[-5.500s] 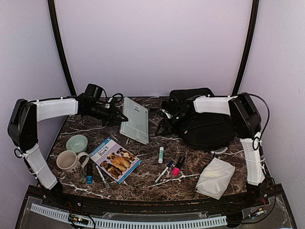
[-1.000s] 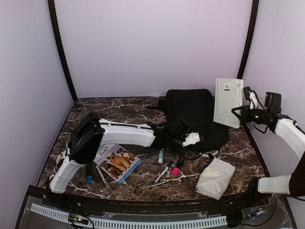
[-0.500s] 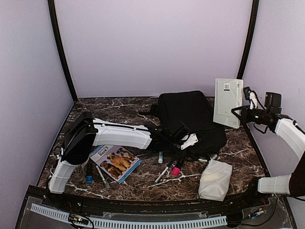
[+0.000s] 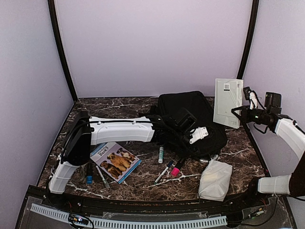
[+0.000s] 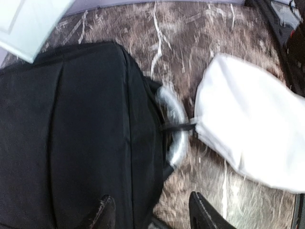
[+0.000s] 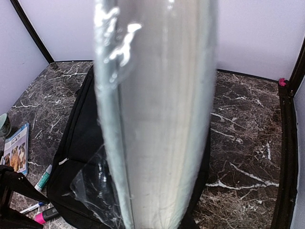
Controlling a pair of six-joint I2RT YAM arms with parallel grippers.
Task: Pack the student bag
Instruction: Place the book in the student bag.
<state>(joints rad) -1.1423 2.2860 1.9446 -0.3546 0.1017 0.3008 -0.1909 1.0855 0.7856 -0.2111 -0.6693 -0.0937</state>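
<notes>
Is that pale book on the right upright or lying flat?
Upright. The book is held on end in the air by the right gripper, beside the student bag.

A dark marble table [image 4: 109,112] carries the student bag [image 4: 188,106], white pouch [image 4: 214,179], dog book [image 4: 116,161] and markers [image 4: 161,154].

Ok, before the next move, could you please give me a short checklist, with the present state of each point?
1. Right gripper grips the pale wrapped book, held up at the right: ok.
2. Left gripper has its jaws apart and holds nothing: ok.
3. Student bag has an opening ready for the book: cannot tell, no open zipper shows.
4. Way from the book down to the bag is free: not ok, the left arm reaches across the bag.
5. White pouch lies off the bag, beside its near right corner: ok.
</notes>
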